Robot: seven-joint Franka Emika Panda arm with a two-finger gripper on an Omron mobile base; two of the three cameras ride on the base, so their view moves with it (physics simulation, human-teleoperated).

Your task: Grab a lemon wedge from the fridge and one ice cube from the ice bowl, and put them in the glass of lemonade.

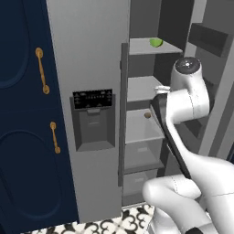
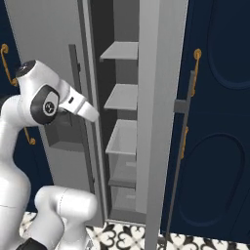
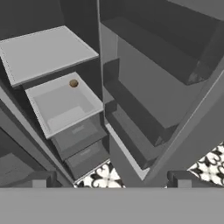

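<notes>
The grey fridge (image 1: 87,55) stands with its right door swung open, and its shelves show. The lemon wedge (image 1: 147,115), a tiny yellow-tan lump, lies at the back of the third shelf down; in the hand view the lemon wedge (image 3: 73,83) sits at the far corner of that white tray-like shelf (image 3: 52,118). My gripper (image 3: 111,181) hangs open in front of the shelves, above and well short of the wedge, with nothing between its fingers. From the right base view the hand (image 2: 88,112) reaches toward the opening. The ice bowl and the glass of lemonade are out of view.
A green item (image 1: 156,42) rests on the top shelf. The open door (image 1: 215,55) with its dark bins stands on the right. Navy cabinets (image 1: 20,114) with brass handles flank the fridge. Drawers (image 3: 83,148) lie below the shelf, and patterned floor tiles (image 1: 114,224) lie underneath.
</notes>
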